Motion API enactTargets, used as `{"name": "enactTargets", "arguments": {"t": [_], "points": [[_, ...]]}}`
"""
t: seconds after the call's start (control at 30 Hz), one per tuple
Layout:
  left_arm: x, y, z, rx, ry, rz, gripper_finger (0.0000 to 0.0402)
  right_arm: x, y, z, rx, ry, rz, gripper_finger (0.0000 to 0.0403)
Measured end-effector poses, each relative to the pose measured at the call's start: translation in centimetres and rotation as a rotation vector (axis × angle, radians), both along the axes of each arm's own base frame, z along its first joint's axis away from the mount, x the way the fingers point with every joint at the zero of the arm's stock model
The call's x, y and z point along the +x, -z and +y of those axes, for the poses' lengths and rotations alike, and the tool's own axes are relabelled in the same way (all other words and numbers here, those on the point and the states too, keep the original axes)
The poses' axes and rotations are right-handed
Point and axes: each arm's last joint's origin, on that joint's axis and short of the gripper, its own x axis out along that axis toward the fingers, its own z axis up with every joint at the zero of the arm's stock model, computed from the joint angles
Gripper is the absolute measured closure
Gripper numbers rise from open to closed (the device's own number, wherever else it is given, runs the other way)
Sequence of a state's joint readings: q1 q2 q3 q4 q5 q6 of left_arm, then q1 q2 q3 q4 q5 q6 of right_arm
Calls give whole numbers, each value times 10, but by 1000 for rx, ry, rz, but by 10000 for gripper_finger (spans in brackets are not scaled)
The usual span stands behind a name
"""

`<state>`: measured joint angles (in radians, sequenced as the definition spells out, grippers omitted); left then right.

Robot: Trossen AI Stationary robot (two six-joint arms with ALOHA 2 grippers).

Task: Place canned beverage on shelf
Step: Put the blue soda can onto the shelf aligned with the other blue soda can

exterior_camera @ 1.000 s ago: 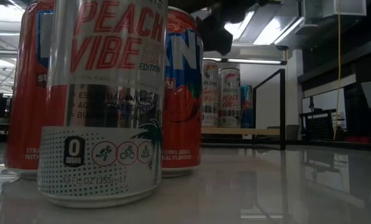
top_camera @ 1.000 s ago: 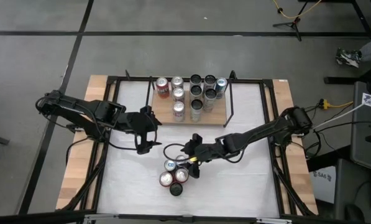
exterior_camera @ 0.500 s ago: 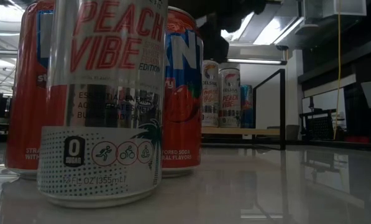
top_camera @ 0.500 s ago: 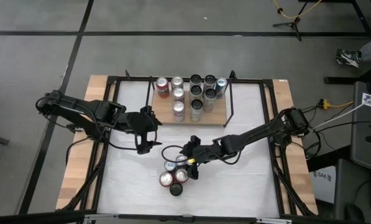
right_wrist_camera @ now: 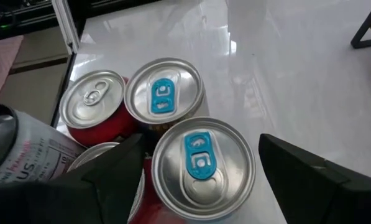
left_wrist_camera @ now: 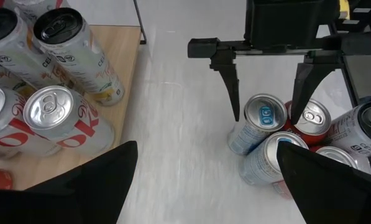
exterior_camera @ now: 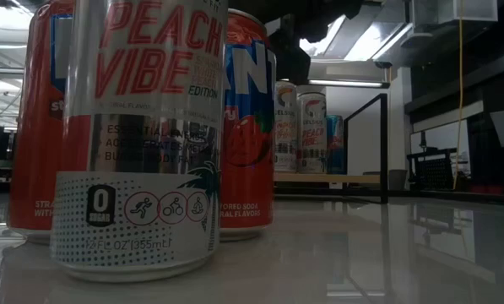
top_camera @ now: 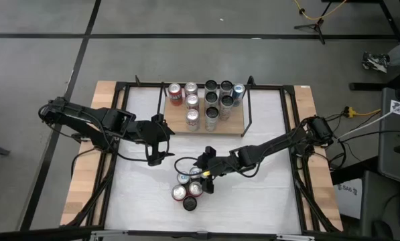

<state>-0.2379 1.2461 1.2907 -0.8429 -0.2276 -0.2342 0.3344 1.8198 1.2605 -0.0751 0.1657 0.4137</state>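
The left end effector (top_camera: 161, 139) waits released over the tabletop (top_camera: 267, 194), several cans already stand on the shelf (top_camera: 234, 126), and the right end effector (left_wrist_camera: 266, 93), released, straddles a blue-tabbed can (right_wrist_camera: 201, 165) in the loose cluster; nearby labels read "PEACH VIBE" (exterior_camera: 146, 51).

Grey floor (top_camera: 39, 40) crossed by dark lines; bright ceiling lights (exterior_camera: 378, 34) overhead; yellow cable (top_camera: 313, 12) lying loose.
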Motion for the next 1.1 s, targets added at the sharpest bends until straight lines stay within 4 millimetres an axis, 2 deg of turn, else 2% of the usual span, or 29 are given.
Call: {"name": "enactTargets", "arguments": {"t": [0.7,1.1], "points": [[0,0,0,-1,0,0,24,4,11,1,-13,8,19,93],[0,0,0,-1,0,-1,24,4,11,1,-16,8,24,175]]}}
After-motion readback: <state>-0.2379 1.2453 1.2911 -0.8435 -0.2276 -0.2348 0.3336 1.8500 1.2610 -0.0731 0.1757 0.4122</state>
